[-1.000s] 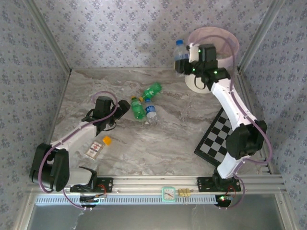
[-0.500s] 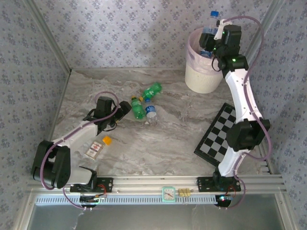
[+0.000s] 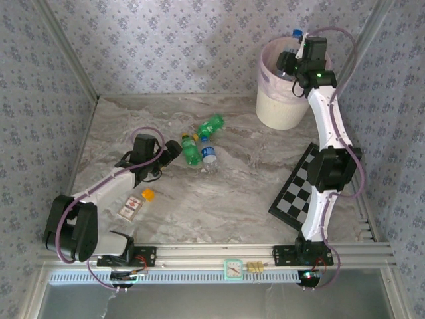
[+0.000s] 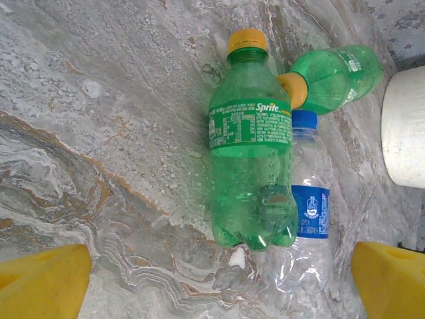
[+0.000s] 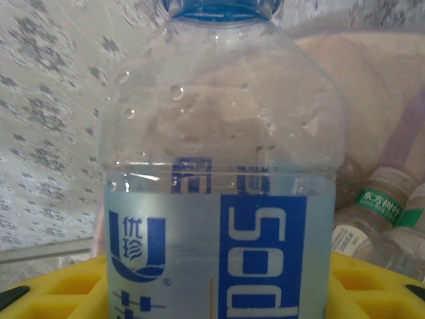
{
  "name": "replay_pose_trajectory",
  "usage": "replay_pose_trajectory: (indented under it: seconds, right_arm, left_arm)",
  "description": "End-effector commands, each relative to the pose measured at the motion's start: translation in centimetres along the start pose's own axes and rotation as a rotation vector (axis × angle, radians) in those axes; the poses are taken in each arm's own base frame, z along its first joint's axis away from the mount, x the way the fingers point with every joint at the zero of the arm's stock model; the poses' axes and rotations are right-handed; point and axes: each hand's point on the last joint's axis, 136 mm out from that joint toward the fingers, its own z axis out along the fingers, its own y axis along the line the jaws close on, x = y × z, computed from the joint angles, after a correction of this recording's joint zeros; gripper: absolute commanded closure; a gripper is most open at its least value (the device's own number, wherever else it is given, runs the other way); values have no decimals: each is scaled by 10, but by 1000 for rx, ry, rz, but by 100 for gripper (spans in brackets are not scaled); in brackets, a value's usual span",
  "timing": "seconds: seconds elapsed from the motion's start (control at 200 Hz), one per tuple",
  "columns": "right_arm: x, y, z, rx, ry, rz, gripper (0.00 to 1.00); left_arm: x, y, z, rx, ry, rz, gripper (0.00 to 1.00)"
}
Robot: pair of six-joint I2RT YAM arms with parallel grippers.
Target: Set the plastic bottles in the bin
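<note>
The right end effector [image 3: 290,63] clamps a blue-labelled bottle [image 5: 219,199] over the bin [image 3: 279,109]; next, I judge, it lets go. The left end effector [image 4: 212,279] is spread before a green bottle [image 4: 251,153].

In the right wrist view, the clear blue-labelled plastic bottle [image 5: 219,199] runs off the lower edge, its top cropped above, hiding whether the right tool [image 5: 219,302] grips it. Pale-labelled clear bottles [image 5: 375,212] at lower right are blurred.

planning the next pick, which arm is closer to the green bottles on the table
Left. The left arm has its open jaws right beside the nearest green bottle; the right arm is far off over the bin, a blue-capped bottle between its jaws.
</note>
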Motion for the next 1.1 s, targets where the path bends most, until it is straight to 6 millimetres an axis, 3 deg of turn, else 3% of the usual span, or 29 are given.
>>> replay_pose_trajectory:
  seconds: [0.0,0.085,0.185,0.395,0.57,0.805,0.99,1.094]
  right_arm:
    - [-7,-2,-1,10,-8,22,35]
    - [-11,-2,-2,14,-19,27,23]
    - [-21,1,-9,12,-40,22,0]
    - [-42,12,-41,10,-90,-25,0]
    - [-35,39,-71,-32,-125,-78,0]
    - [25,85,-101,-150,-96,-99,0]
    - [99,111,-110,-186,-3,-129,0]
    - [131,124,-113,-210,38,-117,0]
  left_arm:
    - [-4,-11,-7,39,-6,25,0]
    - [-3,-10,-9,38,-9,29,0]
    - [-3,-8,-10,33,-11,29,0]
    - [-4,-9,-8,35,-12,27,0]
    - [-3,-12,-5,35,-10,35,0]
    - [4,-16,1,-20,-8,125,0]
    - [13,-23,14,-55,13,191,0]
    - [19,-28,23,-57,34,214,0]
